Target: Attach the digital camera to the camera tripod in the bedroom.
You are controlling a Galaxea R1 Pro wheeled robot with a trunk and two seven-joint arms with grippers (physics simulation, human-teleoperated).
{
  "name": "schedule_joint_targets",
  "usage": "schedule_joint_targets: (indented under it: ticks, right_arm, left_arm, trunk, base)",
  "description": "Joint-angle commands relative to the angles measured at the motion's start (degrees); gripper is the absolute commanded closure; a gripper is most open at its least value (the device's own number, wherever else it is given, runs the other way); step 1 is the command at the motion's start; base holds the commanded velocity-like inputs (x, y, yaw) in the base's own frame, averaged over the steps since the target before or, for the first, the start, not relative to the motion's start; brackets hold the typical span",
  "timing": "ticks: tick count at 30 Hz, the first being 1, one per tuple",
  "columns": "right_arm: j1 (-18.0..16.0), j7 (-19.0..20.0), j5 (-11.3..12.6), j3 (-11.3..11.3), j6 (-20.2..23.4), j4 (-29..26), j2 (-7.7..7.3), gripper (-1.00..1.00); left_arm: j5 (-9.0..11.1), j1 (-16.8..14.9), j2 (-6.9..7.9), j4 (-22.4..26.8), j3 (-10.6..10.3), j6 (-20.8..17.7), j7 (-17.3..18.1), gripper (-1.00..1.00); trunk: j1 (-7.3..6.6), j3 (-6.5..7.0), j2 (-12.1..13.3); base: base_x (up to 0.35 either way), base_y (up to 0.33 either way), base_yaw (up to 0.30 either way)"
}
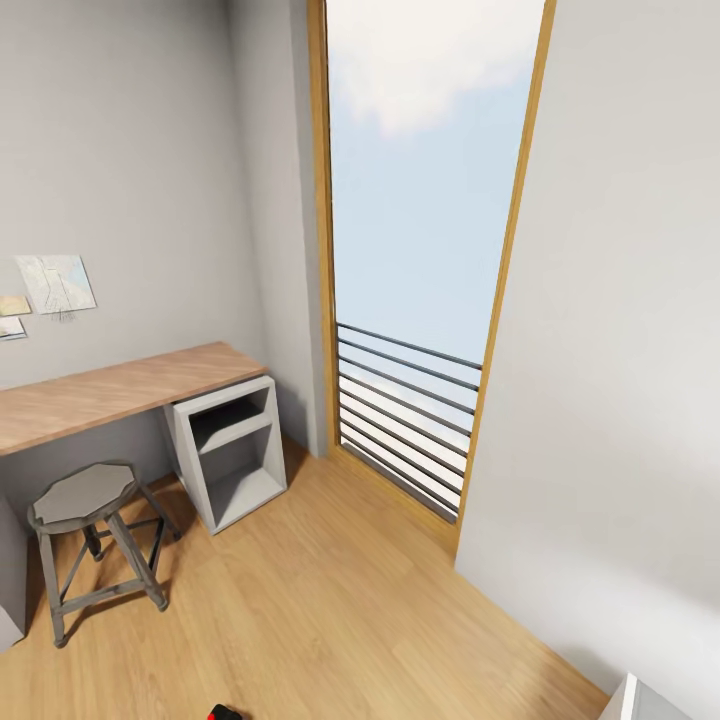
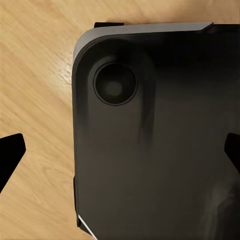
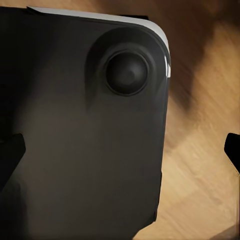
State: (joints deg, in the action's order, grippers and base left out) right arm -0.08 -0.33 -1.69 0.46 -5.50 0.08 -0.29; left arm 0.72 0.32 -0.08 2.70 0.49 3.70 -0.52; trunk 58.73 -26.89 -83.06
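Red-topped digital camera (image 1: pixel 224 713), floor (image 1: pixel 330 620), stool (image 1: pixel 85 497).

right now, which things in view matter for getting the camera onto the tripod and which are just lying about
For the job:
- digital camera: a red-and-black bit at the bottom edge of the head view, probably this

Just lying about:
- wood-topped desk
- stool
- open grey cabinet
- papers on the wall
- tall window with railing

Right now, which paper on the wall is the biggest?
The pale map-like sheet, highest on the wall above the desk. The two papers beside it at the picture's edge are smaller and partly cut off.
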Motion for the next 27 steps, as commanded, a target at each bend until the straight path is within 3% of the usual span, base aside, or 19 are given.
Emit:
schedule_joint_targets:
  ticks: [1, 9, 27]
  right_arm:
    - [-0.01, -0.03, -0.69, 0.00, -0.19, 0.01, 0.00, -1.00]
    - [-0.01, -0.03, -3.48, -0.14, -0.28, 0.01, 0.18, -1.00]
    - [-0.01, -0.03, -3.52, -0.20, -0.21, 0.01, 0.10, -1.00]
  left_arm:
    - [0.07, 0.03, -0.01, 0.07, 0.03, 0.08, -0.06, -1.00]
    - [0.07, 0.03, 0.14, 0.06, 0.00, -0.07, -0.01, -1.00]
    - [0.11, 0.03, 0.16, 0.03, -0.04, -0.10, 0.27, -1.00]
  trunk:
    - [0.00, -0.04, -0.02]
    - [0.00, -0.04, -0.02]
    - [0.00, -0.04, -0.02]
  base:
    - [0.000, 0.000, 0.000]
    - [0.016, 0.000, 0.000]
    - [0.150, 0.000, 0.000]
